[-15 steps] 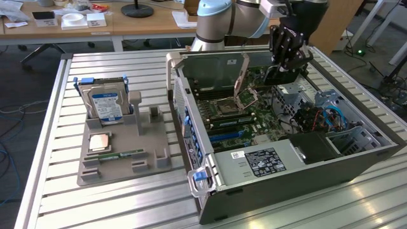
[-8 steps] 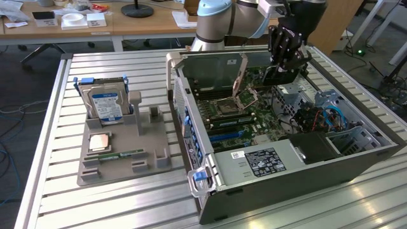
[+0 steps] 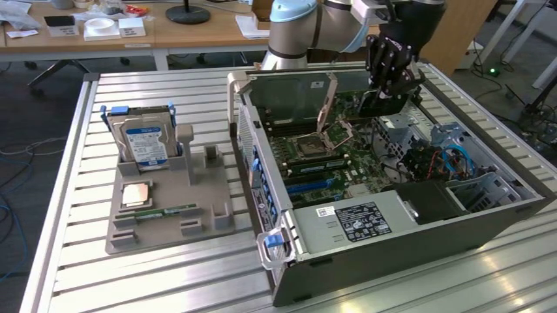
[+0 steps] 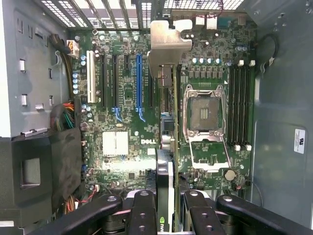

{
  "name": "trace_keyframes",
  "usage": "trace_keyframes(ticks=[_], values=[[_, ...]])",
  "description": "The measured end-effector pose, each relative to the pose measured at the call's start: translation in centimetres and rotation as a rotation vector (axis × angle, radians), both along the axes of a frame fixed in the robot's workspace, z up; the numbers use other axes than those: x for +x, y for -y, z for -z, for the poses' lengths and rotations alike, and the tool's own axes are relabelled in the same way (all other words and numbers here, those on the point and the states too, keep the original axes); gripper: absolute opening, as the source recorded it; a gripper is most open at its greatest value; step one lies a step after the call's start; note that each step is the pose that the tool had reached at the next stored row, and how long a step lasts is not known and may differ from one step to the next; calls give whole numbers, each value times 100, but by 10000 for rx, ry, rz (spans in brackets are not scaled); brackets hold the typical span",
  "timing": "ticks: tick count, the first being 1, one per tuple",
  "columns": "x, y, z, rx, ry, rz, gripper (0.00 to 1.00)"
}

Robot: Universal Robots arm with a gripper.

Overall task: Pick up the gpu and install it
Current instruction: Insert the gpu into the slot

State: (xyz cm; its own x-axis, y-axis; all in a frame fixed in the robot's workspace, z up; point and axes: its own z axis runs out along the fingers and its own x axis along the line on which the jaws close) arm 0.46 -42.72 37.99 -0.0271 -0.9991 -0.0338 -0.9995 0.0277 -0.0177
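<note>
The gpu is seen edge-on in the wrist view, a thin card with its silver metal bracket at the far end. My gripper is shut on it, one black finger on each side. The card hangs over the green motherboard, between the blue slot and the open CPU socket. In the exterior view my gripper reaches down into the open computer case with the gpu below its fingers. I cannot tell whether the card touches the board.
A grey fixture tray on the slatted table holds a hard drive, a CPU and a RAM stick on the exterior view's left. Case walls, drive bays and cables surround the motherboard.
</note>
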Motion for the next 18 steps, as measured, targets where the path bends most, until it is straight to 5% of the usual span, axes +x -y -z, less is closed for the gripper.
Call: trace_keyframes(ticks=[18], values=[[-75,1,221,1,0,-1,27]])
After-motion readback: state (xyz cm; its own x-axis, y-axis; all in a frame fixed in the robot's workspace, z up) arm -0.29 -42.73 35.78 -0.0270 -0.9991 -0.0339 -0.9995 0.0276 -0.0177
